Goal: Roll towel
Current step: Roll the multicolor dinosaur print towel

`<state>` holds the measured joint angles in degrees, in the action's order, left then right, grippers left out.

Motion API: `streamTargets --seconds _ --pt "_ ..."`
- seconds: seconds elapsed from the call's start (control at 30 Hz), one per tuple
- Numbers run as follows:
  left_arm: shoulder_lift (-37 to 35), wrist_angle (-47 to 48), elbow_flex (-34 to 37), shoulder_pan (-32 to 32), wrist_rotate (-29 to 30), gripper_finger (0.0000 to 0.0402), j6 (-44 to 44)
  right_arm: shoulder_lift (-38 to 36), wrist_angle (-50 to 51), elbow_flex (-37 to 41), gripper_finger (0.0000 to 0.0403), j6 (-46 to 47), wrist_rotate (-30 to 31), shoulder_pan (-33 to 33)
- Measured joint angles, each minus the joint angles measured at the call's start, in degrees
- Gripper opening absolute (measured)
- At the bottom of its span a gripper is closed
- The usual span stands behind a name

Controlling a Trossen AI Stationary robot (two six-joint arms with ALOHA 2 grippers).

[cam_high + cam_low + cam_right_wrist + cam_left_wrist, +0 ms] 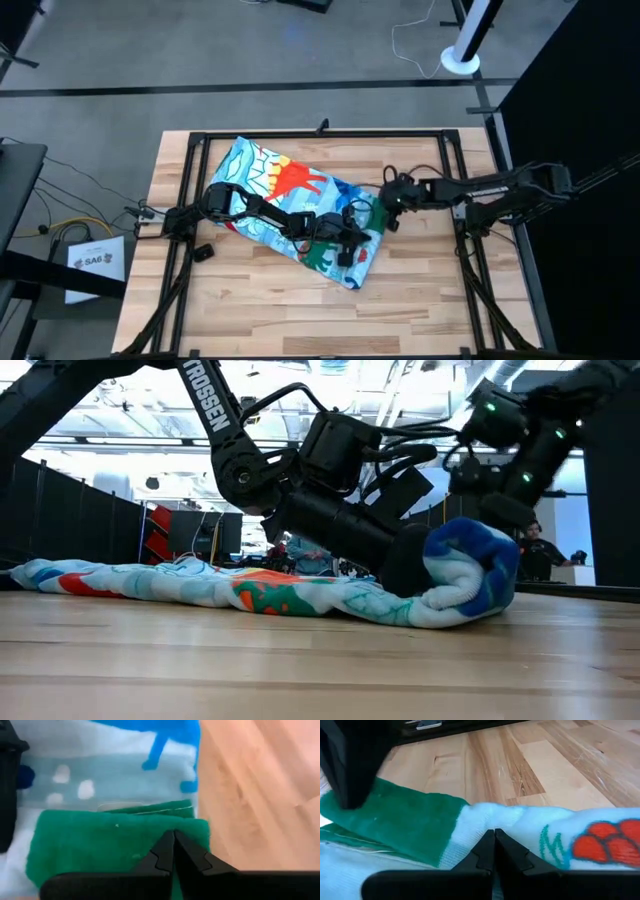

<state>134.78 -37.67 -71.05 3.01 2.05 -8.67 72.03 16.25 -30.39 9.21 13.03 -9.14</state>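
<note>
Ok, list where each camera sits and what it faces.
High: overhead, straight down on the table; both arms, towel.
Low: table height, level across; arms above the rolled end.
Left wrist: past the shut left gripper onto towel.
Right wrist: past the shut right gripper onto green towel edge.
All share the towel.

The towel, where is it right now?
In the high view the towel lies slantwise across the middle of the wooden table, its rolled end between the left pincer and right pincer.
</note>
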Motion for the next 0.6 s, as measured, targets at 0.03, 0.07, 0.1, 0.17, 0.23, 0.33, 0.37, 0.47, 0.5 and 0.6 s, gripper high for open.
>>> streamTargets --seconds 0.03,0.07,0.1,0.17,0.23,0.33,0.37,0.47,0.5,0.6 --pt "0.00 -0.02 0.00 0.02 0.05 0.0000 0.03 0.07 2.66 -2.06 0.0000 -0.96 0.00 -0.56" --pt "0.00 -0.01 0.00 0.02 0.16 0.0000 0.04 0.46 4.71 -4.04 0.0000 -2.07 0.05 -1.30" --pt "0.00 -0.02 0.00 0.04 0.19 0.0000 0.04 1.03 6.05 -5.88 0.0000 -3.11 0.06 -2.04" --pt "0.00 -0.07 0.00 0.04 0.19 0.0000 0.15 2.32 8.12 -8.73 0.0000 -4.54 -0.70 -3.29" --pt "0.00 -0.07 0.00 0.04 0.30 0.0000 0.77 3.16 8.93 -10.61 0.0000 -4.66 -1.88 -3.75" --pt "0.00 -0.06 0.00 0.04 0.69 0.0000 0.99 1.84 7.81 -9.65 0.0000 -4.59 -2.30 0.27" --pt "0.00 -0.05 0.00 0.04 0.67 0.0000 0.63 0.92 6.53 -8.48 0.0000 -4.04 -2.22 2.62" --pt "0.00 -0.09 0.00 0.04 0.71 0.0000 -1.21 -2.07 0.54 -3.01 0.0000 0.77 -0.16 10.22" --pt "0.00 -0.11 0.00 0.04 0.66 0.0000 -1.56 -2.88 -2.71 -0.66 0.0000 2.34 0.37 12.91" --pt "0.00 -0.10 0.00 -0.17 -0.51 0.0000 -1.81 -3.90 -13.12 4.92 0.0000 7.07 1.87 20.36"
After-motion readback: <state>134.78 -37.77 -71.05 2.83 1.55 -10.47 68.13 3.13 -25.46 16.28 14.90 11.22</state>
